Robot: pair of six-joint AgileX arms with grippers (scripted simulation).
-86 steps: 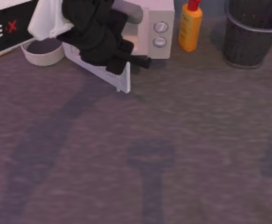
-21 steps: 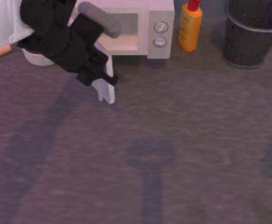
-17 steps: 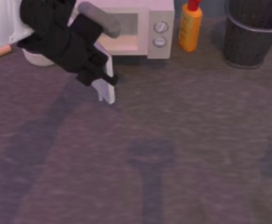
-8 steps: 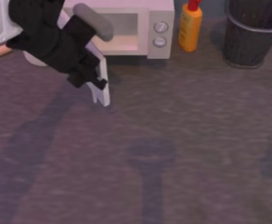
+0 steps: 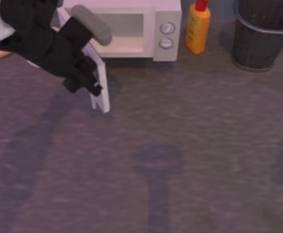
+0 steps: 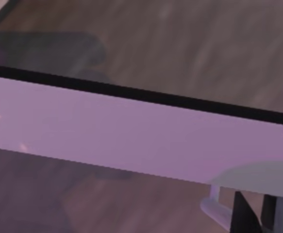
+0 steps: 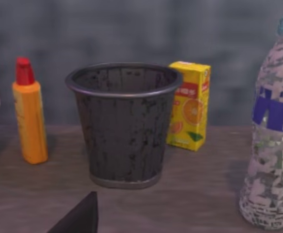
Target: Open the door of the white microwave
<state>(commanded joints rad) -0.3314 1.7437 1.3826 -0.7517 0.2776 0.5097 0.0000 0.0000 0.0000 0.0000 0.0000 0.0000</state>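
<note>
At about ten o'clock on the counter (image 5: 190, 160) the left arm reaches in from the far left corner, and its black tool (image 5: 83, 83) sits right against the outer face of the door (image 5: 101, 86), on the door's left side; whether its fingers are spread or pinching the panel I cannot tell from here. The door stands swung wide from the white microwave (image 5: 156, 19), hinged at the oven's left corner and pointing toward six o'clock, seen almost edge-on as a thin white slab with its free end nearest the middle of the counter. In the left wrist view the door (image 6: 131, 131) is a broad pale band with a dark strip along one edge. The oven itself sits at twelve o'clock, its pale cavity open to view and two round silver knobs (image 5: 166, 35) stacked on the narrow panel at its right. Just right of it stands an orange bottle (image 5: 198, 30) with a red cap, then a dark mesh bin (image 5: 262, 34) at two o'clock. The right wrist view adds a yellow juice carton (image 7: 189, 104) printed with oranges behind the bin and a clear water bottle (image 7: 272, 145) with a blue label, its lettering unreadable.
</note>
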